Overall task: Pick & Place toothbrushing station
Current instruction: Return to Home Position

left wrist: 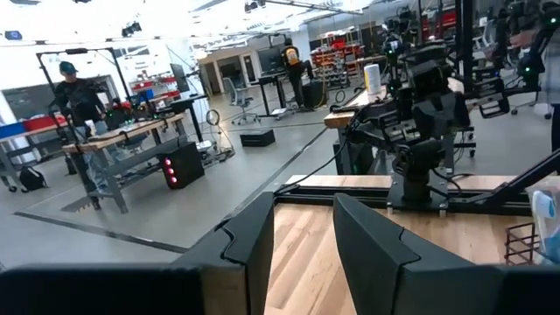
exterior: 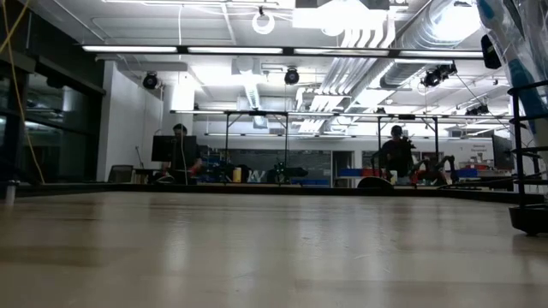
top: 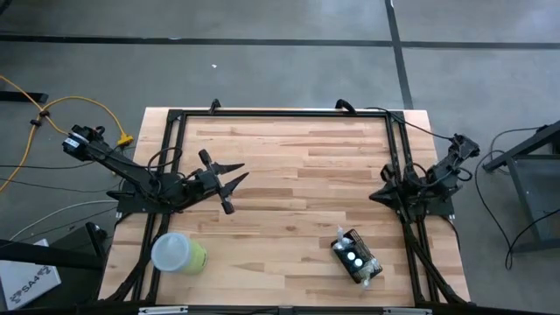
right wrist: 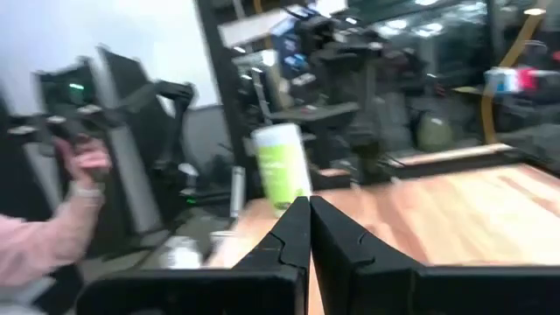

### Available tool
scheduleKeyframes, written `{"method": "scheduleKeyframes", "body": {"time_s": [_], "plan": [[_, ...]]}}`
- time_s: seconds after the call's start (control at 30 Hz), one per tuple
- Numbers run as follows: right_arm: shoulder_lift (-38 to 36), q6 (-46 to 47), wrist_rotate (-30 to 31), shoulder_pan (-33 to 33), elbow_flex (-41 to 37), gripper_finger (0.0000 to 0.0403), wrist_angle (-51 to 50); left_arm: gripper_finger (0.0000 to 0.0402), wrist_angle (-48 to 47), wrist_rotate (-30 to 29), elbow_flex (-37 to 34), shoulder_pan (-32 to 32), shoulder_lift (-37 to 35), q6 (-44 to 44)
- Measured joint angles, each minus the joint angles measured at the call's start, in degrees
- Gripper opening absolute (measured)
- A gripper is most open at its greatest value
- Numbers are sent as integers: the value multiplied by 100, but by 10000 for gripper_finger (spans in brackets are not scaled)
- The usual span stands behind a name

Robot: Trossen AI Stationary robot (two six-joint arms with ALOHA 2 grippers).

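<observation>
Nearest, by the front edge of the worktop (top: 289,149) and toward its right side, the toothbrushing station (top: 356,256) stands with whitish items in it, well apart from both arms. Level with it on the left is a lime-green cup (top: 179,254) with a whitish lid. Farther back, the left pincer (left wrist: 304,203) hangs over the wood, fingers parted and holding nothing. Opposite, the right pincer (right wrist: 308,201) sits folded close to its base, fingers pressed together, empty. Beyond, people (exterior: 396,152) stand in the room.

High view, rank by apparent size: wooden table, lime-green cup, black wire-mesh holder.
1. Light wooden table.
2-3. Black rectangular wire-mesh holder box and lime-green cup with whitish lid: similar footprint, too close to rank.
</observation>
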Motion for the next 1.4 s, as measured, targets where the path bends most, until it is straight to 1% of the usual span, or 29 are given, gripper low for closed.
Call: {"method": "scheduleKeyframes", "body": {"time_s": [0.17, 0.27, 0.4, 0.5, 0.63, 0.73, 1.07, 1.4], "plan": [[0, -146, -664, 1, -480, 2, 1011, 115, 2, -2, 2, 2, 0, -235], [0, -184, -841, 1, -900, 2, 1687, 115, 2, 23, 2, 2, 1, -345], [11, -60, -988, 1, -938, 2, 1717, 115, 4, 151, 4, 4, 2, -478], [0, -105, -1237, -2, -940, 2, 1786, 115, 15, 199, 4, 2, 2, -498], [0, -258, -1662, 1, -941, 2, 1701, 115, 28, 197, 4, 4, 2, -616], [0, -295, -1945, 1, -942, 2, 1458, 115, 28, 197, 4, 4, 2, -622], [0, 97, -1997, -1, -944, 2, 430, 115, 28, 190, 4, 4, 2, -746], [4, -19, -2411, -1, -948, 2, 317, 115, 28, 189, 7, 4, 2, -839]]}}
